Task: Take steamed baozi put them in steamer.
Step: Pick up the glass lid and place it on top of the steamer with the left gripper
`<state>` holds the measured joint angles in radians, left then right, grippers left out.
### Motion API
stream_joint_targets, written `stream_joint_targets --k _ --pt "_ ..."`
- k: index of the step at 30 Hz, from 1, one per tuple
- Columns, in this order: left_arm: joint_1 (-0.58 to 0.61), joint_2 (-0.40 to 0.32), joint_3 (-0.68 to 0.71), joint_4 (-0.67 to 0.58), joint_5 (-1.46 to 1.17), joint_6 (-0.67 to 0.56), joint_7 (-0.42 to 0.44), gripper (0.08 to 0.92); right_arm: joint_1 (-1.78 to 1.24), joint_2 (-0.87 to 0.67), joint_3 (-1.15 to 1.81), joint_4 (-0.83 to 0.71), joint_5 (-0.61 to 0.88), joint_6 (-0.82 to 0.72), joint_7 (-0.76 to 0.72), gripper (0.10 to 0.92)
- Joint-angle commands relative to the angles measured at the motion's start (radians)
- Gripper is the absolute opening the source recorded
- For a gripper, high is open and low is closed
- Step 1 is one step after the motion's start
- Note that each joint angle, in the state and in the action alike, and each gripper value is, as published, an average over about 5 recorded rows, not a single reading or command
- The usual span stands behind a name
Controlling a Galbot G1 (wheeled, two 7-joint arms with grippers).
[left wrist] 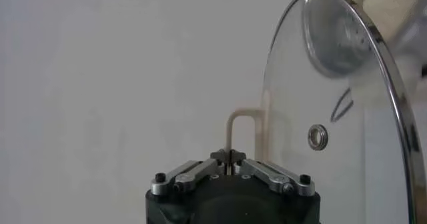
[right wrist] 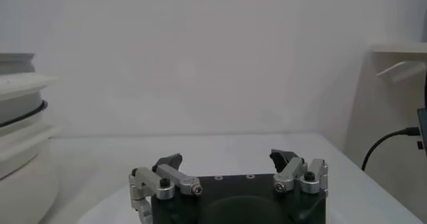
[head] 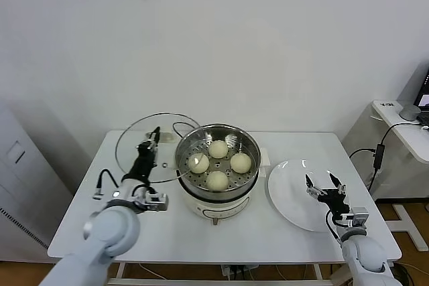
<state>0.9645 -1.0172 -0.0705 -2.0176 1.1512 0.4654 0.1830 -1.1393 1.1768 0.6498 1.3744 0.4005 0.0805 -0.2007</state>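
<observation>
Left gripper point(left wrist: 230, 167) is pinched shut on the white handle point(left wrist: 241, 133) of the round glass lid point(head: 149, 147), holding it tilted just beside the round shiny steel steamer point(head: 217, 160). All four cream-white round baozi point(head: 218, 149) sit inside that steamer, so loading looks done and only covering seems left. Right gripper point(head: 323, 189) hangs wide open and empty over the flat white plate point(head: 289, 195) on the steamer's other side.

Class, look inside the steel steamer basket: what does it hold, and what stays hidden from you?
Inside the steamer sit four steamed baozi, resting on its perforated bottom, which shows between them. The parts of that bottom directly under the buns are covered, and anything below the basket cannot be seen.
</observation>
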Motion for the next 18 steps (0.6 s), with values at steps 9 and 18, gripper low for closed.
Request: stream_joint_targets --k 9,18 --pt "-0.127 -0.178 0.230 0.118 0.133 0.118 0.040 0.099 0.010 0.002 0.002 -0.029 0.000 0.007 -0.006 0.823" --pt "-0.144 -0.242 0.261 0.189 0.167 0.117 0.032 0.099 0.018 0.004 0.005 -0.049 0.002 0.007 -0.009 0.823"
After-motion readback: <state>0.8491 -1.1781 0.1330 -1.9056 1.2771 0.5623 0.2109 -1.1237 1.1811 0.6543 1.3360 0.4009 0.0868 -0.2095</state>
